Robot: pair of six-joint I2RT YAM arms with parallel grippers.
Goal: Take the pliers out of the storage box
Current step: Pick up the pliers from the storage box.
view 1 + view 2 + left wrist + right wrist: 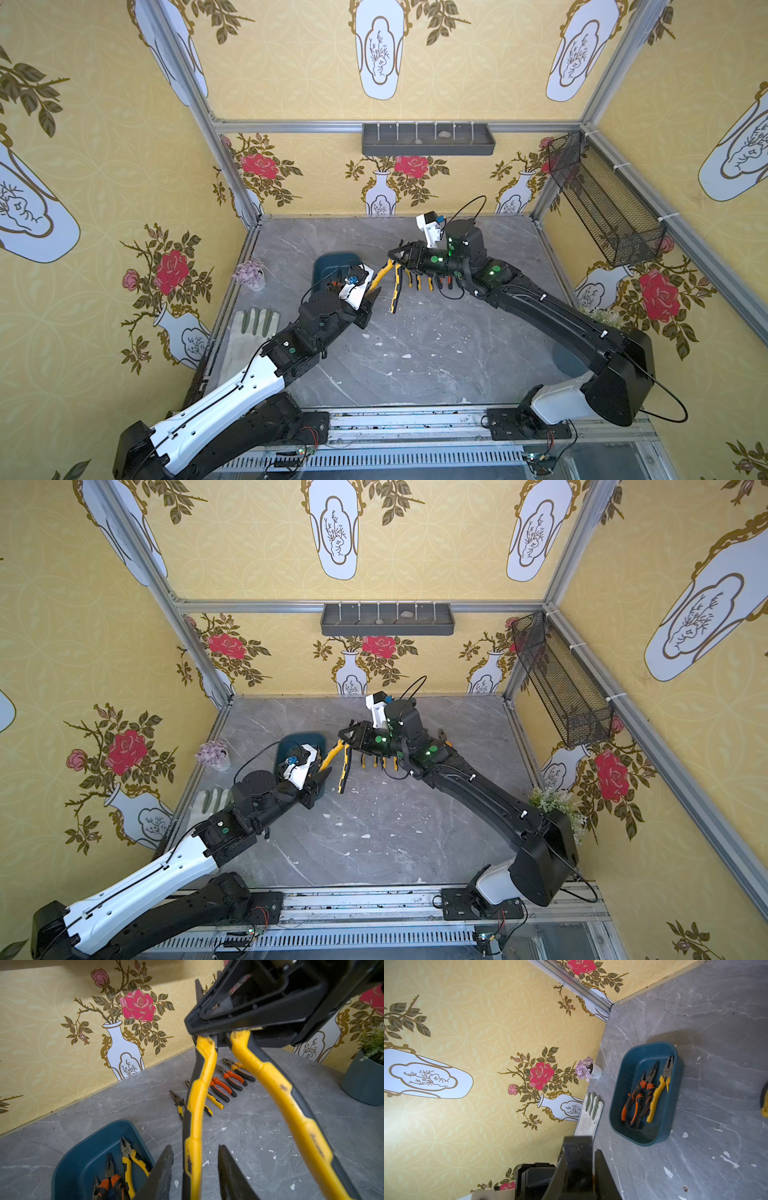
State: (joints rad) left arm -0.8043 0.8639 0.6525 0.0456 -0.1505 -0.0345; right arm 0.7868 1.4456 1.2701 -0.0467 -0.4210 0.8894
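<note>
Right gripper [395,254] clamped on head of yellow pliers [395,291]; left gripper [195,1146] part-open astride one handle. Risk: snagging handle on withdrawal, twisting tool loose.

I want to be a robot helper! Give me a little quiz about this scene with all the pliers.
1. How many pliers lie in the storage box?
2. True or false: the left gripper is open, with one yellow handle between its fingers.
3. What grips the yellow-handled pliers at the head end? A. the left gripper B. the right gripper C. nothing

Key: 1. three; 2. true; 3. B
</note>
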